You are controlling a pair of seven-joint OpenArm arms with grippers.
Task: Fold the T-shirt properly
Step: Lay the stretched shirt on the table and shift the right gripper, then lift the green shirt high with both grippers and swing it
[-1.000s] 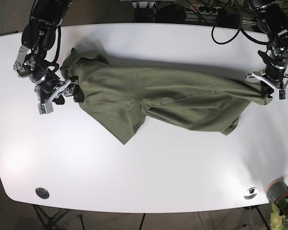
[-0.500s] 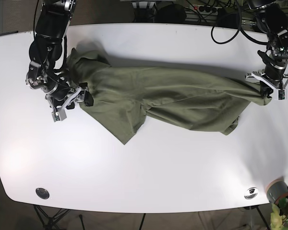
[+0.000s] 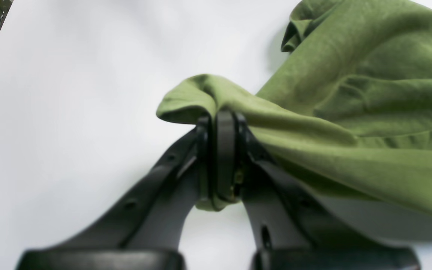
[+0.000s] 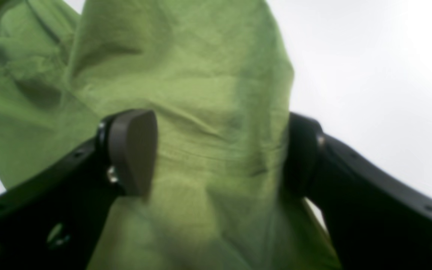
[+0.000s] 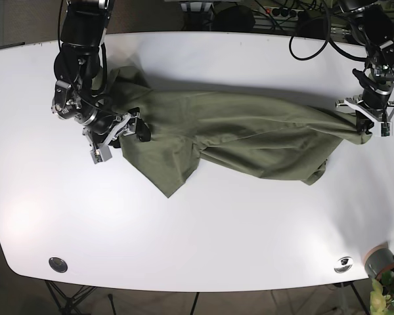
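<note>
An olive green T-shirt (image 5: pixel 249 134) lies crumpled across the middle of the white table (image 5: pixel 197 230). My left gripper (image 5: pixel 366 128) is at the shirt's right end. In the left wrist view it (image 3: pixel 221 150) is shut on a fold of the shirt (image 3: pixel 351 93). My right gripper (image 5: pixel 121 134) is at the shirt's left edge. In the right wrist view it (image 4: pixel 218 153) is open, with its fingers (image 4: pixel 133 146) standing on either side of a bunch of the shirt (image 4: pixel 201 75).
Two round metal fittings (image 5: pixel 58 264) (image 5: pixel 343 264) sit near the table's front edge. A grey pot with a plant (image 5: pixel 383 264) stands off the front right corner. Cables (image 5: pixel 315 39) hang behind the back edge.
My right arm has moved rightwards and onto the shirt's left edge, and the left part of the shirt has shifted right with it. My left arm has not moved.
</note>
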